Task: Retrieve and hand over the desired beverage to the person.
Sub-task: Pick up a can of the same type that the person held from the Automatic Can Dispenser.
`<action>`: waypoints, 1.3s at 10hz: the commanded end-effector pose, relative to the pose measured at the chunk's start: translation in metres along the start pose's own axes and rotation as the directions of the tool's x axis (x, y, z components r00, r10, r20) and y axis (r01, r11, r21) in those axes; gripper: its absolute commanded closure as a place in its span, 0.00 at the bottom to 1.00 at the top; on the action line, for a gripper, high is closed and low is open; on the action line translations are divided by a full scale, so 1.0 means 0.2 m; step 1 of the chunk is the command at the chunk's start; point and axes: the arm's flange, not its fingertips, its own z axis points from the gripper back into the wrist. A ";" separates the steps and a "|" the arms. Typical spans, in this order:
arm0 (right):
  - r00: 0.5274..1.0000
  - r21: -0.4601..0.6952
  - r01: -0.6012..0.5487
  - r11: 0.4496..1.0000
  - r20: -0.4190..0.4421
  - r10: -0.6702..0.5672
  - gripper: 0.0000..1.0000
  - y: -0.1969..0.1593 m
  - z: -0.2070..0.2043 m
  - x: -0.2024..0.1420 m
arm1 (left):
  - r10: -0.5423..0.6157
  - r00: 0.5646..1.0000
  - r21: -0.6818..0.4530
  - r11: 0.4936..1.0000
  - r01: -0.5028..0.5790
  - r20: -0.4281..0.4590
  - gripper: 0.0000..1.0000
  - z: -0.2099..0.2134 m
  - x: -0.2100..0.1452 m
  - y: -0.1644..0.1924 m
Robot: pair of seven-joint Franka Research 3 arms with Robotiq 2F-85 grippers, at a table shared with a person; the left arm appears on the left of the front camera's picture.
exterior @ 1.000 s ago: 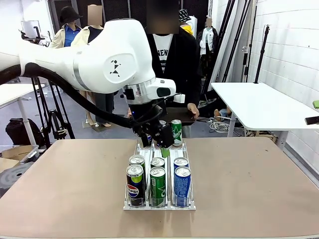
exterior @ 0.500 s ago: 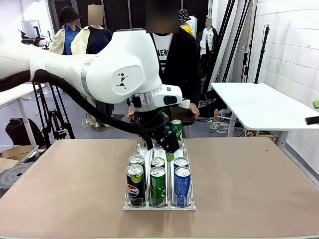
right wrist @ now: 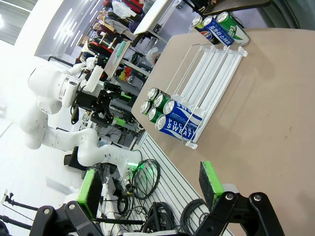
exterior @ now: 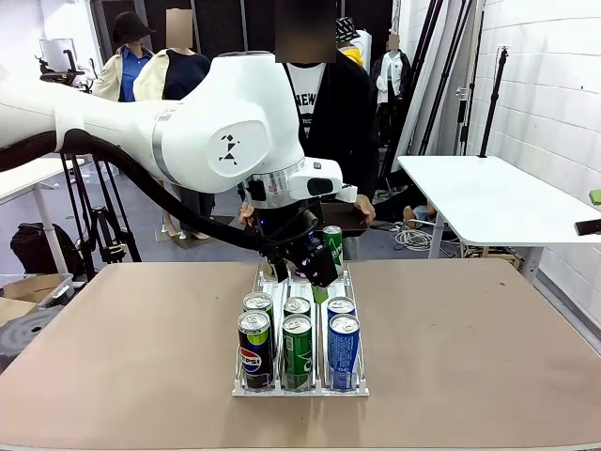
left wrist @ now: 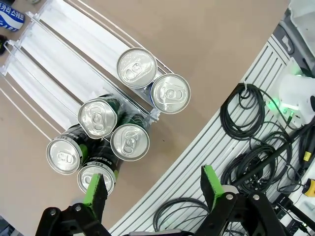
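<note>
Hovering above the clear wire-railed can rack (exterior: 299,387), just beyond the front cans, the left gripper (left wrist: 152,179) has its green-padded fingers spread wide with nothing between them. The drinks stand in that rack in the middle of the brown table (exterior: 470,357): a Pepsi can (exterior: 254,349), a green can (exterior: 297,352) and a blue can (exterior: 343,352) in front, and a green-and-white can (exterior: 332,248) at the far end, nearest the person (exterior: 347,113) in the black jacket. Which one is wanted I can't tell. I'd square the pads to one can, drop straight down without nudging its neighbours, and close low on the body. The right gripper (right wrist: 150,189) hangs wide open, empty
</note>
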 end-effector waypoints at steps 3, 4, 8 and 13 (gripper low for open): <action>1.000 -0.013 -0.004 1.000 0.010 0.004 0.00 0.00 -0.01 -0.01 | 0.000 1.000 0.000 1.000 0.000 0.000 0.00 0.00 0.00 0.00; 1.000 -0.013 -0.004 1.000 0.010 0.004 0.00 0.00 -0.01 -0.01 | 0.027 1.000 0.006 1.000 -0.027 -0.014 0.00 -0.01 0.03 -0.02; 1.000 -0.013 -0.004 1.000 0.010 0.004 0.00 0.00 -0.01 -0.01 | 0.090 0.996 0.071 0.994 -0.088 -0.024 0.00 -0.12 0.06 -0.09; 1.000 -0.013 -0.004 1.000 0.010 0.004 0.00 0.00 -0.01 -0.01 | 0.143 0.990 0.118 0.983 -0.142 -0.003 0.00 -0.17 0.02 -0.09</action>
